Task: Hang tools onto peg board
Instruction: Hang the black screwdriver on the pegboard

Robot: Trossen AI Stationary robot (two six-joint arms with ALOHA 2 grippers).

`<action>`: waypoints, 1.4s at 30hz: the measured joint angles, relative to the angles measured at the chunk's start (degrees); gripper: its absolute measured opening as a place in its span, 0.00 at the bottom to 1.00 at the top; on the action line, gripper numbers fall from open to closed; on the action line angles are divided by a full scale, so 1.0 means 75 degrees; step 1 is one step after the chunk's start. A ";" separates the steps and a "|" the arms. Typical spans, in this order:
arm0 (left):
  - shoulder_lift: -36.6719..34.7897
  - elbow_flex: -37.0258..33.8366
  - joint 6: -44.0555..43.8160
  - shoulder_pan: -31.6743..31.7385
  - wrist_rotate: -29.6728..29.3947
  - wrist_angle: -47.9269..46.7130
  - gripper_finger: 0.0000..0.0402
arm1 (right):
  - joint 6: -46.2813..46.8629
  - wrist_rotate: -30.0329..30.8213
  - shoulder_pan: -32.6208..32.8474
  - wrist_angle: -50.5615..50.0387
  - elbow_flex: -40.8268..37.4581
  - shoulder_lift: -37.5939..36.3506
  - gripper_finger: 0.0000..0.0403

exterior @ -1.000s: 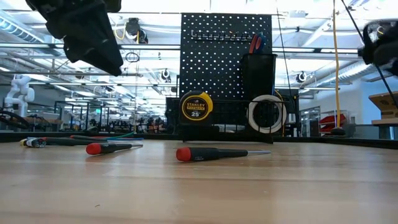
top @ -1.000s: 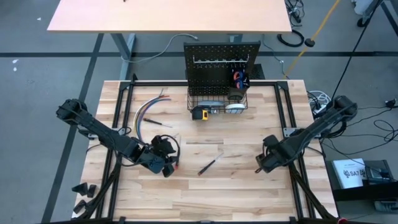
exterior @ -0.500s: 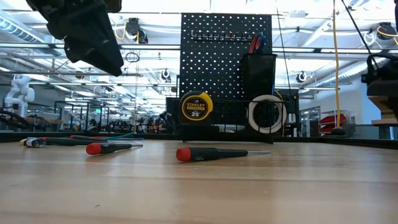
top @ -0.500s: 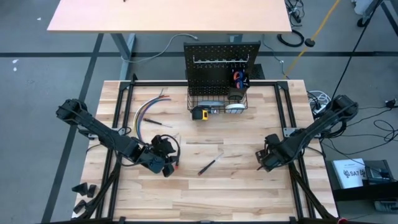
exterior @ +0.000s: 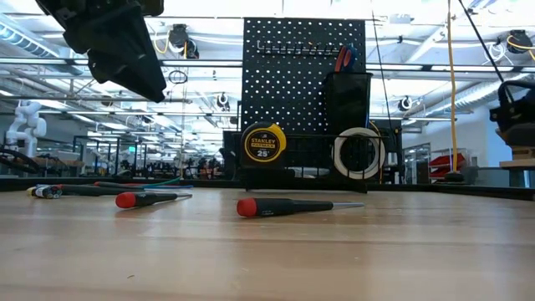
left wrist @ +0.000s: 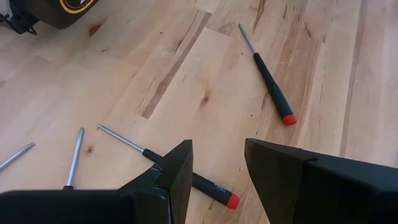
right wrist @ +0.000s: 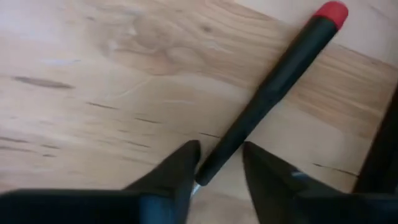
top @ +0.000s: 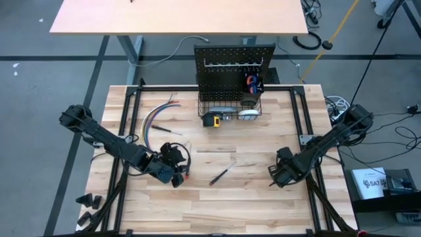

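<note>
At the near side of the wooden counter (top: 217, 210) both grippers work low over the boards. The right gripper (right wrist: 219, 150) is down at the surface on the right, its fingers standing either side of the lower end of a black screwdriver with a red cap (right wrist: 273, 87); whether they already pinch it I cannot tell. The left gripper (left wrist: 217, 165) hovers above the counter on the left, released and empty, with a second red-capped screwdriver (left wrist: 211, 188) lying on the wood beneath the gap between its fingers. Between the two arms a third screwdriver (top: 222, 174) lies by itself, apart from both. Farther back on the left lies a bundle of coloured wires (top: 154, 118). Beyond that, a yellow tape measure (exterior: 264, 143) sits just in front of the black wire basket (top: 230, 112) at the foot of the upright peg board (exterior: 292, 75), whose small black cup (exterior: 347, 96) holds red and blue handles (exterior: 343, 57).
</note>
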 joint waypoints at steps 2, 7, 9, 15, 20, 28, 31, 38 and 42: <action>0.0000 0.0000 -0.0004 0.0000 0.0003 0.0003 0.38 | -0.0224 0.0020 0.0025 0.0077 0.0015 0.0059 0.22; 0.0000 0.0000 0.0005 0.0000 0.0006 0.0003 0.38 | -0.0532 0.0382 0.0342 0.0128 -0.0003 0.0024 0.04; 0.0000 0.0000 0.0005 0.0000 0.0007 -0.0004 0.38 | -0.0556 0.0478 0.0426 0.0125 0.0010 -0.0016 0.04; 0.0000 0.0000 0.0395 0.0000 0.0009 0.0049 0.38 | -0.1163 0.1950 0.0540 0.0503 0.1090 -0.0295 0.01; 0.0000 0.0000 0.1061 0.0000 -0.0004 0.0655 0.38 | -0.2592 0.3882 0.0442 0.0599 0.2482 -0.0328 0.01; 0.0000 0.0000 0.2568 0.0000 -0.0022 0.1908 0.38 | -0.6068 0.6790 -0.0112 0.1376 0.4182 -0.0342 0.01; 0.0000 0.0000 0.3234 -0.0001 -0.0026 0.2281 0.38 | -0.8060 0.7091 -0.0611 0.2525 0.4494 -0.0324 0.01; 0.0000 0.0000 0.3738 -0.0001 -0.0055 0.2552 0.38 | -1.0179 0.7957 -0.1812 0.2895 0.5453 -0.0565 0.01; 0.0000 0.0000 0.3745 -0.0002 -0.0055 0.2538 0.38 | -1.0804 0.8269 -0.2558 0.2929 0.5517 -0.0998 0.01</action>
